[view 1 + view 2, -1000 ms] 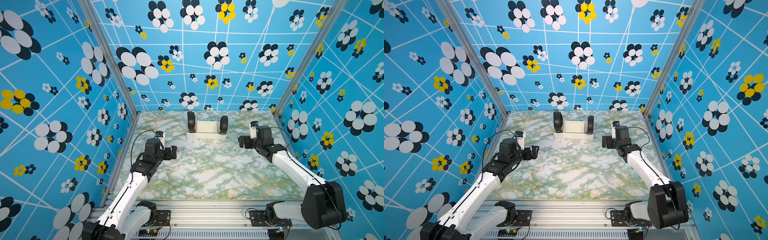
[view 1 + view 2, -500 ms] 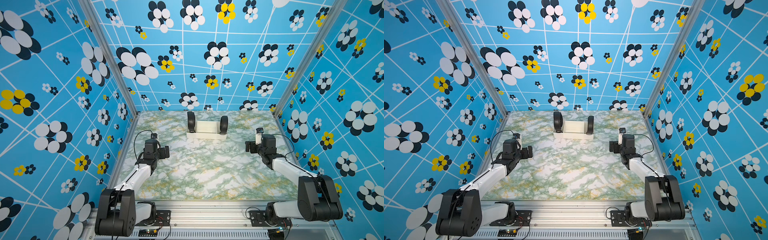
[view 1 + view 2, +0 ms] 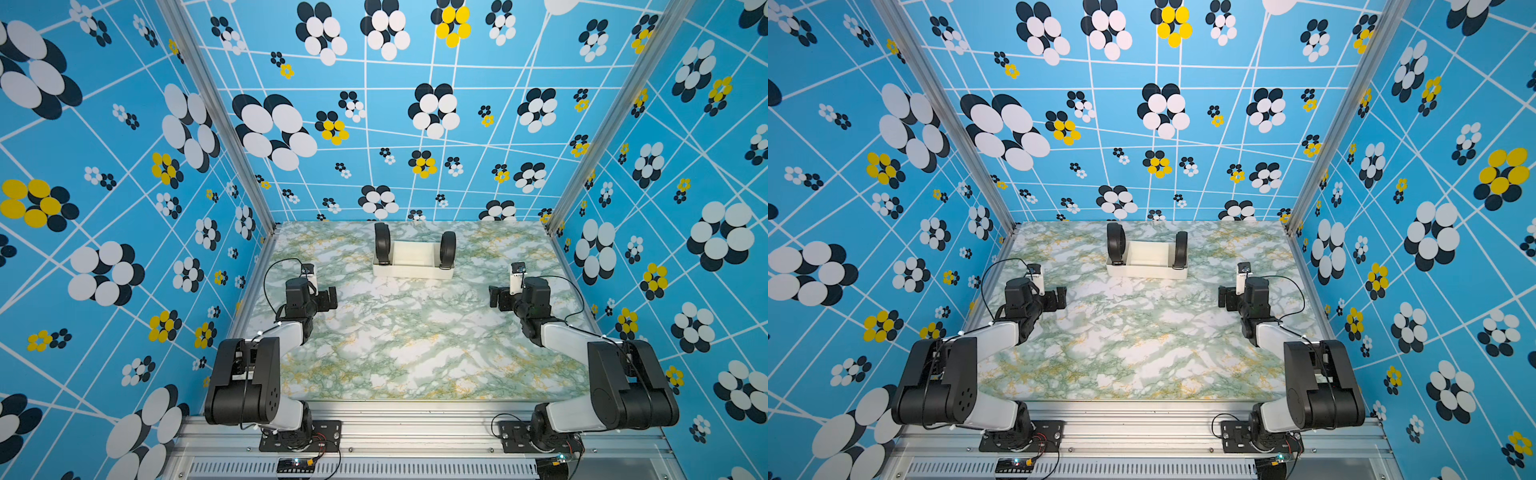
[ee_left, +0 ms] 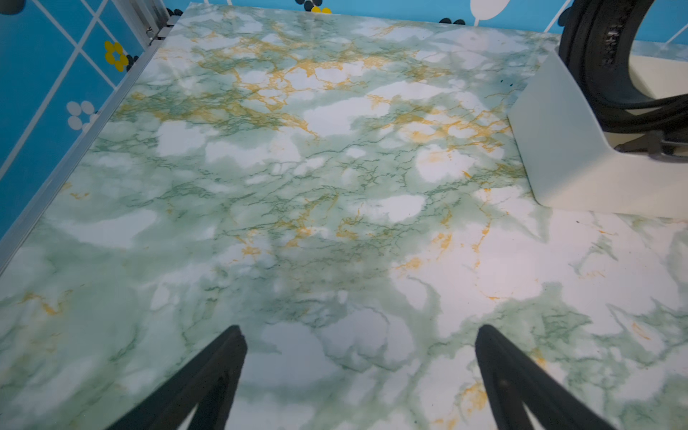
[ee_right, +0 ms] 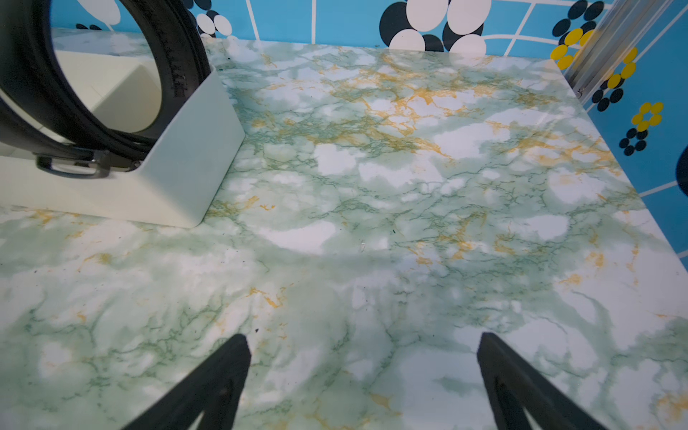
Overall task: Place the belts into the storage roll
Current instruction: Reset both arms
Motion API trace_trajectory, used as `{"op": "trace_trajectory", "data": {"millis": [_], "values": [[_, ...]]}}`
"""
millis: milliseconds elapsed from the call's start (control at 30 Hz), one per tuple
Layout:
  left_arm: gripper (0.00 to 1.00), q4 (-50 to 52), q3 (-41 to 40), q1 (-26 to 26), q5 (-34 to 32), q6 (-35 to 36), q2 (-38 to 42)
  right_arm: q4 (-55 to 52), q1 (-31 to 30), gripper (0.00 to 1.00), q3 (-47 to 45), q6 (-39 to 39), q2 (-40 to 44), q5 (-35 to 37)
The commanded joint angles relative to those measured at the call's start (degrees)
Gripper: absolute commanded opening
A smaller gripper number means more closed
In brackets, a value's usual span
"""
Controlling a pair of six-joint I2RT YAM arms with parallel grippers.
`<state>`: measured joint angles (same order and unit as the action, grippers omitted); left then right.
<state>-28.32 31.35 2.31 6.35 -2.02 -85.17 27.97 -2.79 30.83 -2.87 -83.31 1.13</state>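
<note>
Coiled belts (image 3: 382, 243) stand upright in the end compartments of the cream storage tray (image 3: 411, 272), at twelve o'clock on the marble table (image 3: 395, 353). Spread and empty, the left gripper (image 3: 331, 297) at nine and right gripper (image 3: 495, 298) at three hang clear; placing looks done, so withdraw wide of the coils.

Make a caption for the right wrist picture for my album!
Coiled black belt standing at one end of the cream tray on the marble table, jaws open and empty.
</note>
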Motion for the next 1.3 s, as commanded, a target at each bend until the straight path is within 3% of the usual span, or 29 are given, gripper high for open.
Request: {"op": "trace_trajectory", "data": {"millis": [0,133,300,433,533,567,1267], "values": [[1.00,-14.08,-4.23,0.32,4.33,1.13,-1.33,4.92,0.57,0.99,-2.42,-0.80,0.82,-0.86],[0.99,-22.94,-8.85,0.19,6.17,2.17,-2.93,10.52,0.60,0.99,-6.25,-0.84,2.33,-1.12],[1.00,-22.83,-8.85,-0.37,3.94,2.02,-3.21,18.66,0.64,0.99,-10.91,-0.49,2.35,-0.43],[1.00,-23.34,-8.98,-0.55,2.20,1.65,-3.38,32.53,0.68,0.99,-15.05,0.22,-3.28,0.86],[0.99,-24.33,-9.40,-0.89,-0.33,1.32,-3.65,15.69,2.34,0.99,-6.64,2.33,-2.68,1.40],[1.00,-24.13,-9.18,-1.19,-1.00,1.44,-3.69,16.60,4.43,0.99,-6.79,5.03,-3.25,0.73],[1.00,-24.76,-9.55,-1.82,-2.07,1.76,-3.59,16.01,3.91,0.99,-6.66,4.58,-3.08,1.85]]}}
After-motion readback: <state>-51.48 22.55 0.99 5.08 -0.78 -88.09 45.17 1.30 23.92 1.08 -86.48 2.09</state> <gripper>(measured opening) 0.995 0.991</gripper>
